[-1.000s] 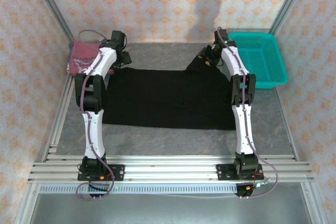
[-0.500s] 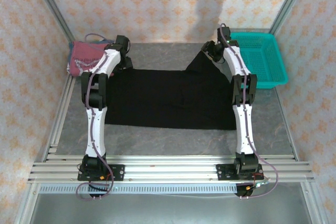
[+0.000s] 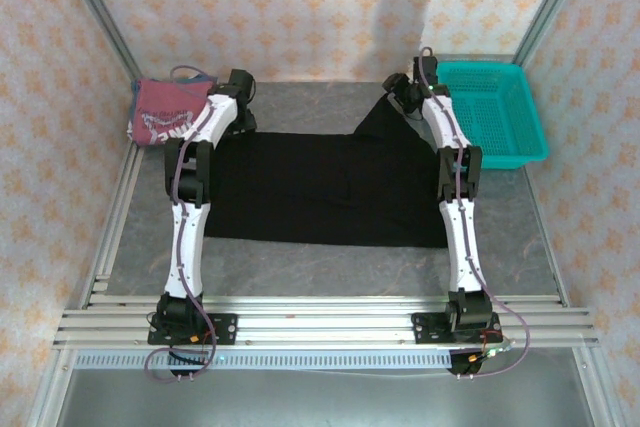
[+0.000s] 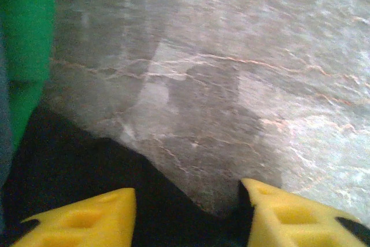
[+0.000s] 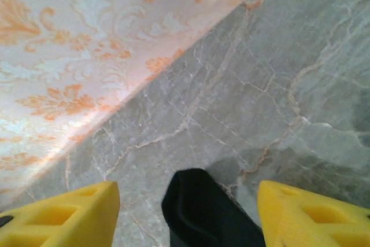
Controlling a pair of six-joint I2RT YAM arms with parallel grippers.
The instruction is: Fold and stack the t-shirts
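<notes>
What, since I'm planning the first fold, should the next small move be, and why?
Probably close the left hand on the black t-shirt. Its edge lies between the hand's parted yellow fingers in the left wrist view, and the shirt is spread flat, unfolded, so a grip must likely come before any fold.

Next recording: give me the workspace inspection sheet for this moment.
Surface: grey marbled table, no spills seen.
Job's things: black t-shirt spread flat, its far right corner raised; dark red t-shirt lying at the far left corner.
Clutter: teal basket at far right, nothing seen inside.
Pincers: left pincer open astride the black shirt's edge; right pincer open, the shirt's corner between its fingers.
Cables: purple cable looped by the left wrist.
Surroundings: orange-patterned walls; metal rails along the near edge.
</notes>
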